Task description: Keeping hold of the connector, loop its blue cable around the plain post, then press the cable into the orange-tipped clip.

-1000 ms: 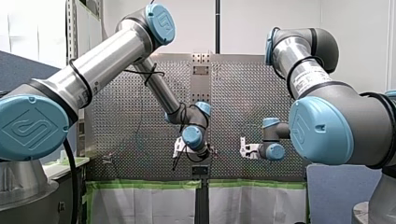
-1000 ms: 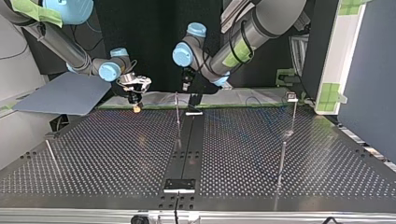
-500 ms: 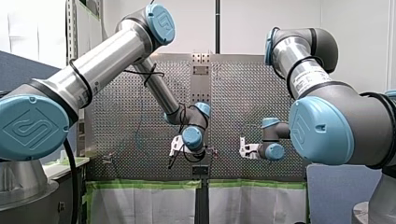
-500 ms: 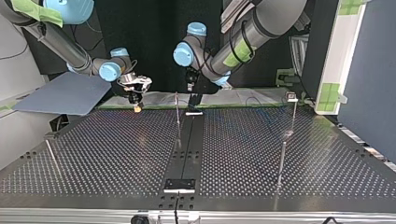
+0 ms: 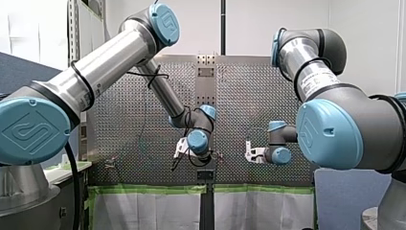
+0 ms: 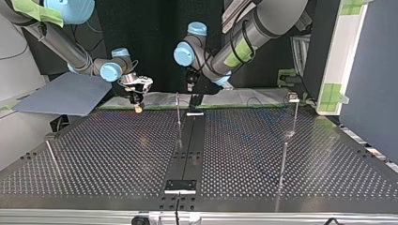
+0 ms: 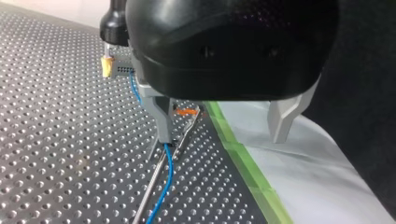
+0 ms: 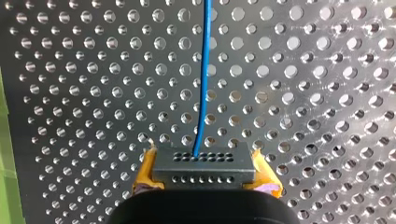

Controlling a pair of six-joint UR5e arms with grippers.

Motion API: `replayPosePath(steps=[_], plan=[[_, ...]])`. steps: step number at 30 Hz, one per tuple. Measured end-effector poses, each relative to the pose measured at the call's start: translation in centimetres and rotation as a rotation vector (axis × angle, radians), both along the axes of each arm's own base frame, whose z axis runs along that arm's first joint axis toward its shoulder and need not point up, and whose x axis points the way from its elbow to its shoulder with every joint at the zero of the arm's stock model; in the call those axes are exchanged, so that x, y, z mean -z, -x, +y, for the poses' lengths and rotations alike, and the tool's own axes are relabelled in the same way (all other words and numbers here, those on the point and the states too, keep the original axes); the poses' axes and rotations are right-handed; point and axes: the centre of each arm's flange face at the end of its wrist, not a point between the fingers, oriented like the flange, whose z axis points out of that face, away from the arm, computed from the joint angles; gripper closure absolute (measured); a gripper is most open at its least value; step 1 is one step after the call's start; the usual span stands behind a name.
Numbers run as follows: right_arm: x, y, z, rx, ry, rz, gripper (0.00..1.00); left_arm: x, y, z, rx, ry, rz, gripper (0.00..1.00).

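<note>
The perforated tabletop (image 6: 117, 154) lies under both arms. My left pincer (image 7: 224, 128) hangs with its jaws spread wide, gripping nothing. My right pincer (image 8: 204, 179) clamps the black connector (image 8: 204, 161) between yellow pads (image 8: 145, 170). The blue cable (image 8: 203, 70) runs from the connector over the holes and passes just beside one left finger (image 7: 161, 116), near the orange-tipped clip (image 7: 187, 112).

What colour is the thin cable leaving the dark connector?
The thin cable is blue, clearest in right wrist view.

Left pincer (image 7: 221, 139) slightly leftward, front view
</note>
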Motion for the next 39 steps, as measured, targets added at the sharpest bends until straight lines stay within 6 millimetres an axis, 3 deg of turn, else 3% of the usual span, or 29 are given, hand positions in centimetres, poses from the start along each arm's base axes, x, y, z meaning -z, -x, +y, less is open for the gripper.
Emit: replayPosePath(steps=[25, 33, 39], plan=[[0.0, -0.4, 0.2, -0.006, 0.001, 0.000, 1.00, -0.3, -1.0, 0.6, -0.011, -0.141, -0.082, 0.00], [0.0, -0.6, 0.3, -0.009, 0.001, 0.000, 1.00, -0.4, -1.8, -0.3, 0.020, -0.049, -0.119, 0.00], [0.0, -0.7, 0.4, -0.012, 0.002, 0.000, 1.00, 0.6, -2.6, -1.4, 0.051, 0.045, -0.131, 0.00]])
